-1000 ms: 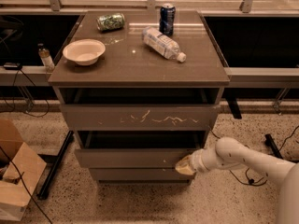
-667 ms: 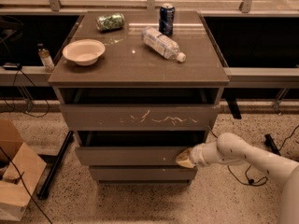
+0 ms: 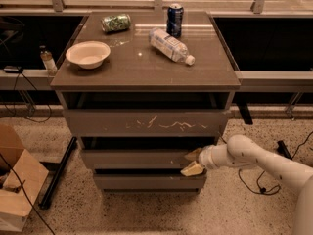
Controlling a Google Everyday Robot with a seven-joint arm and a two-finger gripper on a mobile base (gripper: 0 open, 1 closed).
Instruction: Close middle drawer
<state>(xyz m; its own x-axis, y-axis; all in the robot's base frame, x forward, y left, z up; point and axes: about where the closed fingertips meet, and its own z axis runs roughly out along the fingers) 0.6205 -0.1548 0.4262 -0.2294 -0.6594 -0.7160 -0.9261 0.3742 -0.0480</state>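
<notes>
The middle drawer [image 3: 137, 158] has a plain grey-brown front and sits below the scratched top drawer front [image 3: 146, 124]. It stands slightly out of the cabinet, with a dark gap above it. My gripper [image 3: 192, 162] is at the right end of the middle drawer's front, on the end of the white arm [image 3: 254, 158] that reaches in from the right. Its two pale fingertips [image 3: 194, 154] are spread apart against the panel and hold nothing.
The cabinet top [image 3: 142, 70] carries a white bowl [image 3: 88, 54], a green can [image 3: 116, 22] on its side, a blue can [image 3: 175, 19] and a lying plastic bottle [image 3: 170, 45]. The bottom drawer [image 3: 146, 181] is below. A cardboard box [image 3: 17, 185] and cables lie on the floor at the left.
My gripper has moved up and inward against the middle drawer's front, and the drawer has slid a little further into the cabinet.
</notes>
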